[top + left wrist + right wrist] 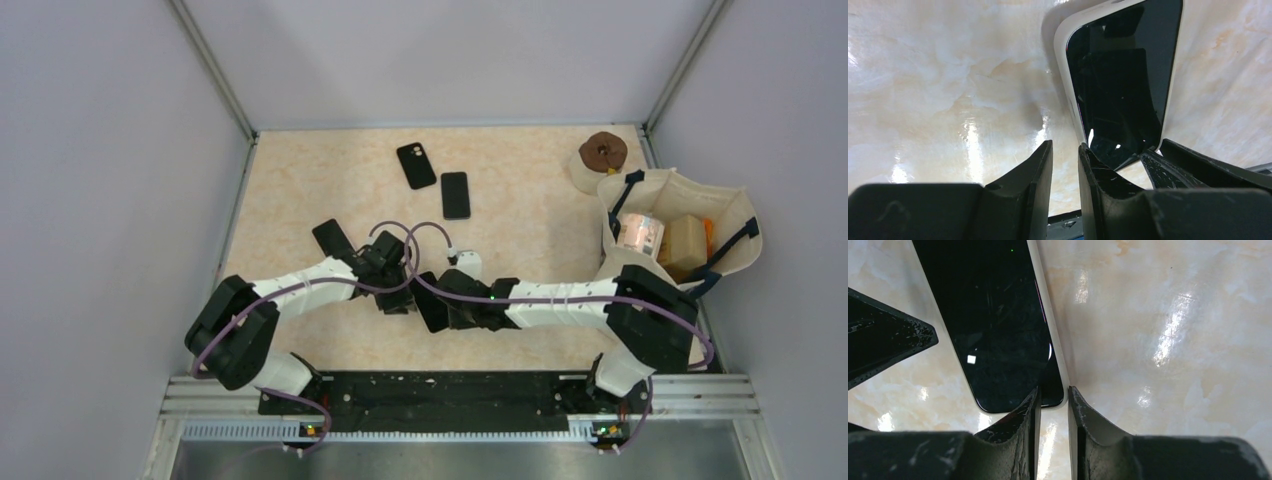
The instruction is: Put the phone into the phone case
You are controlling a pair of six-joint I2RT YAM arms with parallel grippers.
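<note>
Phone [1120, 85], a glossy black slab with rounded corners, is lying inside the smooth white rim of the phone case [1063, 55] on the shiny marble-patterned desk [948, 75]. The left hand [1065, 150] is holding its scuffed black fingers slightly apart beside the phone's corner, gripping nothing. The right hand [1053, 392] is straddling the case's rim; I cannot tell whether it is clamped.

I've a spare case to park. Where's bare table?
Free: the far-left corner beside the two black slabs; the stretch between them and the brown roll. Crowded: mid-table around the white-cased phone, and the right edge by the bag.
</note>
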